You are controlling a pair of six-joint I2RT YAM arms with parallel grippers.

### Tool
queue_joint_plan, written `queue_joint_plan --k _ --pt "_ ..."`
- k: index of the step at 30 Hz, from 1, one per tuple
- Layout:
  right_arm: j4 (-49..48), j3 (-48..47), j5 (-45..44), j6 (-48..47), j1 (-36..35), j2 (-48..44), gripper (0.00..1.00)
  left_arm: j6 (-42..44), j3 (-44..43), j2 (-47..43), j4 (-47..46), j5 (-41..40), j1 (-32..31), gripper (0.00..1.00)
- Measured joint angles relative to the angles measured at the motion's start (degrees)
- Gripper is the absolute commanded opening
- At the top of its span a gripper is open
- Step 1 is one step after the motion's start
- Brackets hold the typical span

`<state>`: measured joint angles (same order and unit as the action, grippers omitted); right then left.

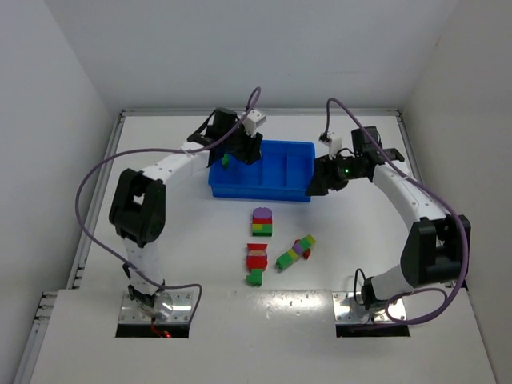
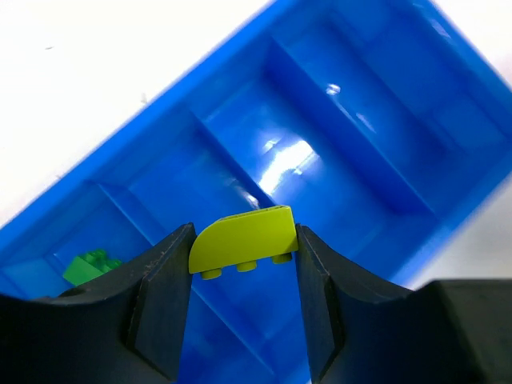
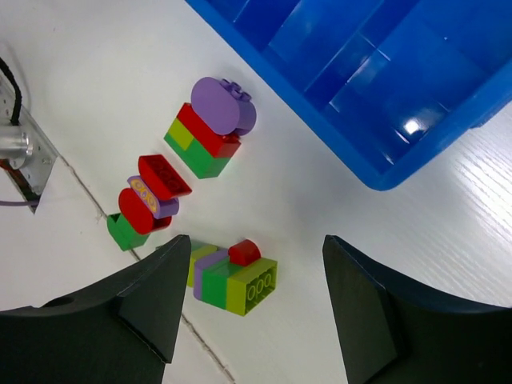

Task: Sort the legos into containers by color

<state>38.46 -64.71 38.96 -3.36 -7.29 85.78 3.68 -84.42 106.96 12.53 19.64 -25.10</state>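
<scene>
Lego in grip of left hand

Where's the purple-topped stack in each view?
Top external: stack at picture centre, just below the tray.
Left wrist: not in it.
Right wrist: stack upper left of centre, beside the tray's long wall.
Shared landmark: the blue tray, in all three views.

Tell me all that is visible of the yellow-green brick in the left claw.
The yellow-green brick is one smooth plastic piece, flat with one rounded corner and three studs along its lower edge. The black fingers of the left claw pinch its two ends, holding it slightly tilted above the blue tray. Nothing else touches it.
</scene>
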Motion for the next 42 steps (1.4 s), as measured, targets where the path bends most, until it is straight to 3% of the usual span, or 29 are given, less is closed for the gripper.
queue_joint_plan --k 8,14,22,31,37,42 --pt "-0.31 1.07 0.17 0.17 1.51 -0.11 0.68 -2.67 -9.33 10.43 -0.02 -9.16 -0.76 0.00" --pt "-0.70 1.27 0.37 0.20 2.34 -0.11 0.68 -3.58 -11.45 13.66 0.02 -16.44 -2.01 0.00" --pt "-0.74 1.29 0.96 0.22 2.45 -0.11 0.68 -4.20 -11.52 14.21 0.22 -21.90 -2.86 0.30" --pt "-0.74 1.29 1.62 0.22 2.45 -0.11 0.68 -4.44 -11.85 15.85 0.28 -23.65 -3.39 0.34" --pt "-0.74 1.29 1.68 0.22 2.45 -0.11 0.68 -4.46 -12.44 17.22 0.57 -23.98 -3.96 0.52" --pt "-0.74 1.29 1.66 0.46 2.45 -0.11 0.68 -4.46 -12.94 17.68 0.52 -24.15 -4.24 0.58"
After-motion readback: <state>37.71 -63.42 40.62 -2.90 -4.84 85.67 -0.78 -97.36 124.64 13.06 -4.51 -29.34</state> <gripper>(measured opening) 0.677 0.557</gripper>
